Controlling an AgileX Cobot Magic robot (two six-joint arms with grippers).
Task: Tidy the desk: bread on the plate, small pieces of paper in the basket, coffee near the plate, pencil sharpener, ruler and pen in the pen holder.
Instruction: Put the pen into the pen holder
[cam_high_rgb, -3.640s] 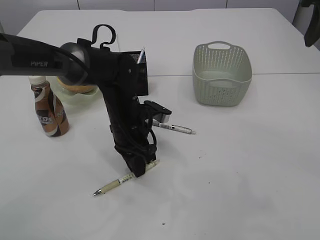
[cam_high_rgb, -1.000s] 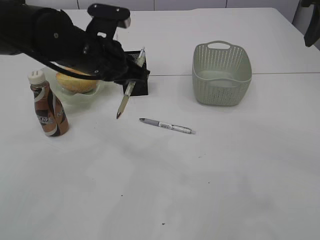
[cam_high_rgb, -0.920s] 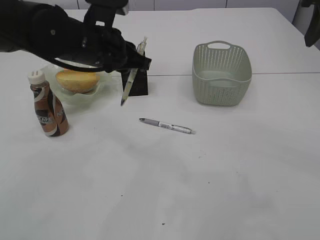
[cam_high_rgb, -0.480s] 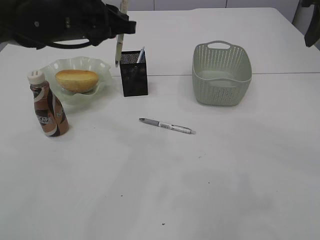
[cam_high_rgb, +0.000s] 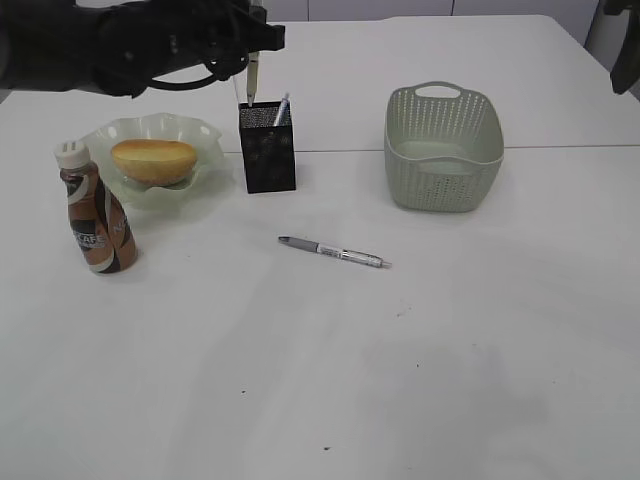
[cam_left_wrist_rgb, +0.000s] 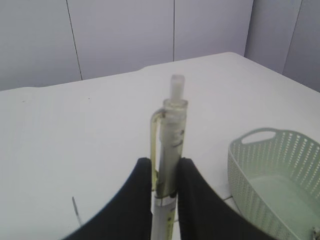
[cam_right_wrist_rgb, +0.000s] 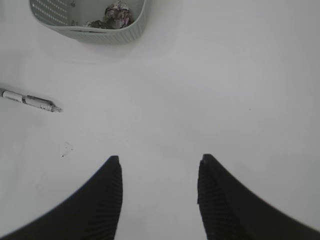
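Pale green pen (cam_left_wrist_rgb: 169, 150) hangs upright above the holder (cam_high_rgb: 267, 147), pinched at mid-barrel in the left gripper (cam_left_wrist_rgb: 165, 187). It looks light, stiff and smooth, so it may slip. The right gripper (cam_right_wrist_rgb: 159, 192) is half open, empty.

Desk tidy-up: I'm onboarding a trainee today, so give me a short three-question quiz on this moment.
1. True or false: the bread lies on the plate.
2. What does the left hand hold? A) ruler B) pen C) bottle
3. Fill in: a grey pen lies on the desk between the pen holder and the ____.

Key:
1. True
2. B, a yellow-green pen, upright above the pen holder
3. basket
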